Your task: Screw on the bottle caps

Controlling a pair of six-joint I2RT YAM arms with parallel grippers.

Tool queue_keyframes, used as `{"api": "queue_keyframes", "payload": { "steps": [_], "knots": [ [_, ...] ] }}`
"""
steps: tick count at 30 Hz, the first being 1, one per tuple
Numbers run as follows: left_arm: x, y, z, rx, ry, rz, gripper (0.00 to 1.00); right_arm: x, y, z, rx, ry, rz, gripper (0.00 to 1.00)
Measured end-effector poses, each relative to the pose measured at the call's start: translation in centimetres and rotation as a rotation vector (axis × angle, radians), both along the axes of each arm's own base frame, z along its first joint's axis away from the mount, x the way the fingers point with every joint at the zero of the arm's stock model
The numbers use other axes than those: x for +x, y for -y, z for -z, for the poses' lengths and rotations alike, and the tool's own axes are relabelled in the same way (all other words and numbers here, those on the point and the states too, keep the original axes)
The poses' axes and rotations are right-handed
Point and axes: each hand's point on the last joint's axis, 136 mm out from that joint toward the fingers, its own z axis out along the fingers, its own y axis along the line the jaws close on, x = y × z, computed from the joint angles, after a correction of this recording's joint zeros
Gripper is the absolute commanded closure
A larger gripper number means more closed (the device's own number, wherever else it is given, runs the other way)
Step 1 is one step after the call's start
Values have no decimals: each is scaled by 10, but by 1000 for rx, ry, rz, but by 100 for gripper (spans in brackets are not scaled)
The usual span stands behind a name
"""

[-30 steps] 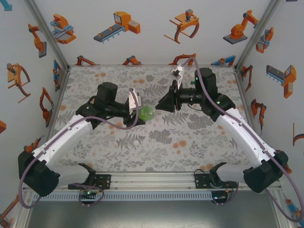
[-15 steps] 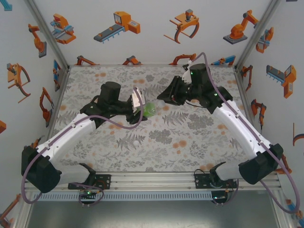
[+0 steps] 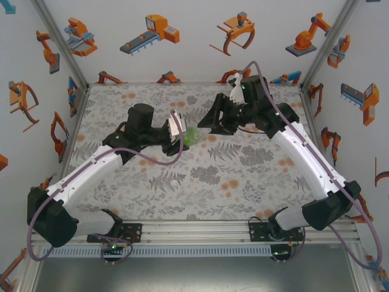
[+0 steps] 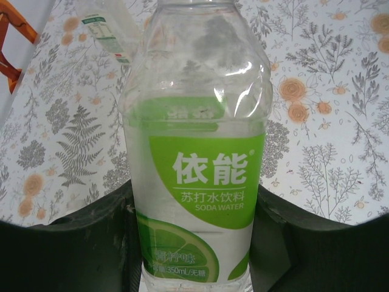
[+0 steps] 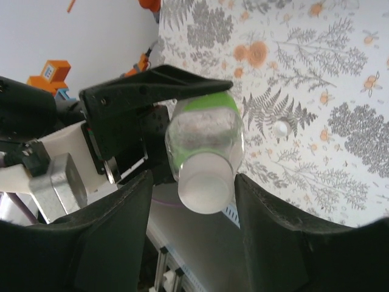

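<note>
My left gripper (image 3: pixel 181 135) is shut on a clear bottle with a green label (image 4: pixel 200 121), its fingers pressing both sides of the label (image 4: pixel 209 176). The bottle (image 3: pixel 191 136) hangs above the table's middle, its mouth pointing at my right gripper (image 3: pixel 205 126). A white bottle cap (image 5: pixel 204 191) sits on the bottle's neck. My right gripper (image 5: pixel 191 198) stands open around this cap, with a gap on each side. A loose white bottle cap (image 3: pixel 174 182) lies on the table nearer the front, and in the right wrist view this cap (image 5: pixel 280 128) shows beyond the bottle.
A clear bottle with a whitish label (image 4: pixel 103 24) lies on the patterned table (image 3: pixel 243 176) behind the held bottle. White walls with orange robot pictures close in the back and both sides. The metal rail (image 3: pixel 194 231) runs along the near edge.
My right gripper has turned at the wrist and opened off the cap on the bottle. The left gripper has moved the bottle a little toward the back.
</note>
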Motion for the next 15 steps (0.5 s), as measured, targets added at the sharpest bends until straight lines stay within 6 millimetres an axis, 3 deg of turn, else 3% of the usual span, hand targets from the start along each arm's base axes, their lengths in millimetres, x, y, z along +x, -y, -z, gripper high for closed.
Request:
{"api": "queue_keyframes", "payload": {
  "steps": [15],
  "knots": [
    [2,-1,1,5,2,-14,100,-2,-1,5,-8,-16,-14,54]
  ]
}}
